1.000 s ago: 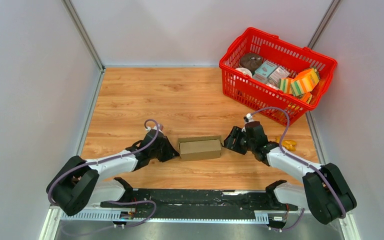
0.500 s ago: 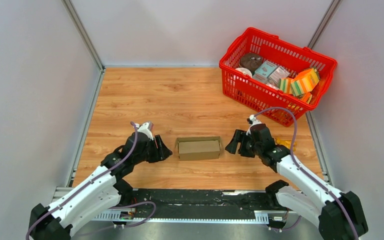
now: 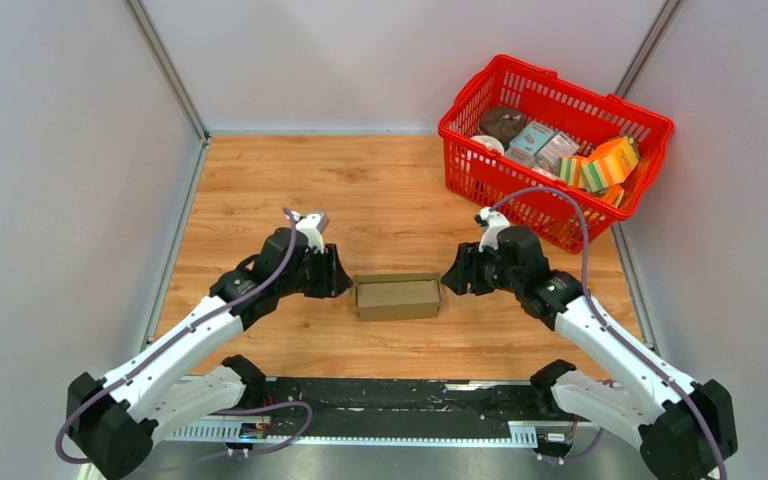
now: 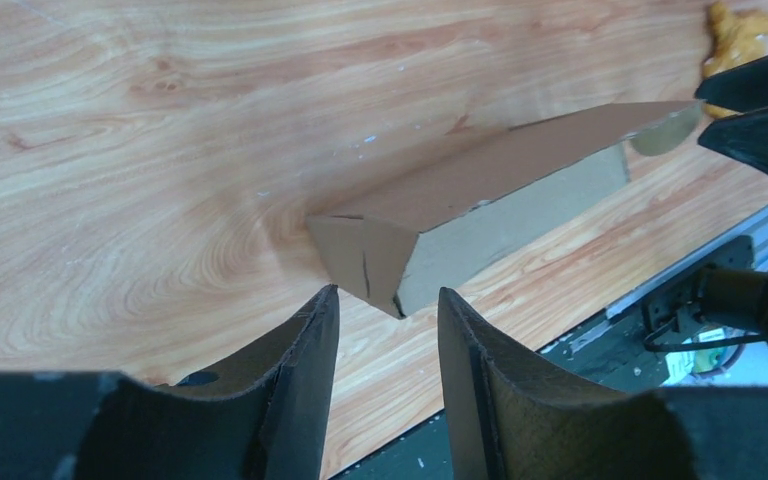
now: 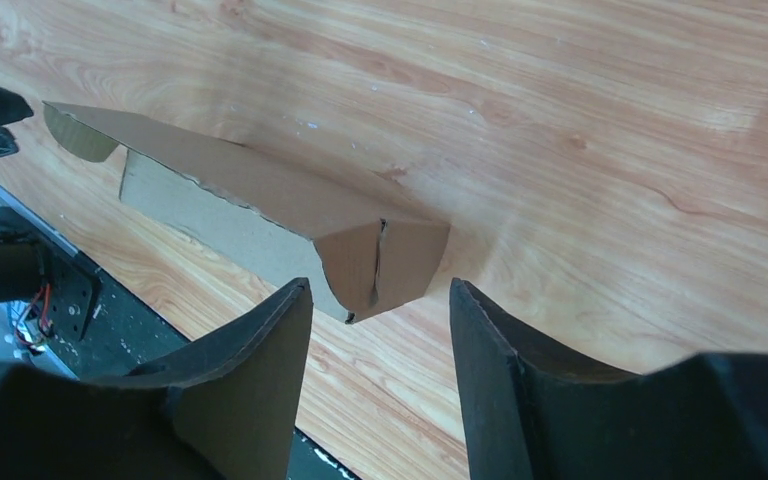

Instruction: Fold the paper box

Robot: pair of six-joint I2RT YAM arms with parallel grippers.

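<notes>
The paper box (image 3: 397,297) lies on the wooden table (image 3: 360,190) near its front edge, midway between the two arms. It is a small brown carton, set lengthwise from left to right. The left gripper (image 3: 344,281) hangs just short of the box's left end, its fingers moderately apart with nothing between them. The folded end flap faces it (creased, with a short slit down the middle). The right gripper (image 3: 448,279) mirrors this at the right end, fingers likewise parted and empty. A red basket (image 3: 505,190) of colourful packages stands at the far right corner, well apart from the box.
</notes>
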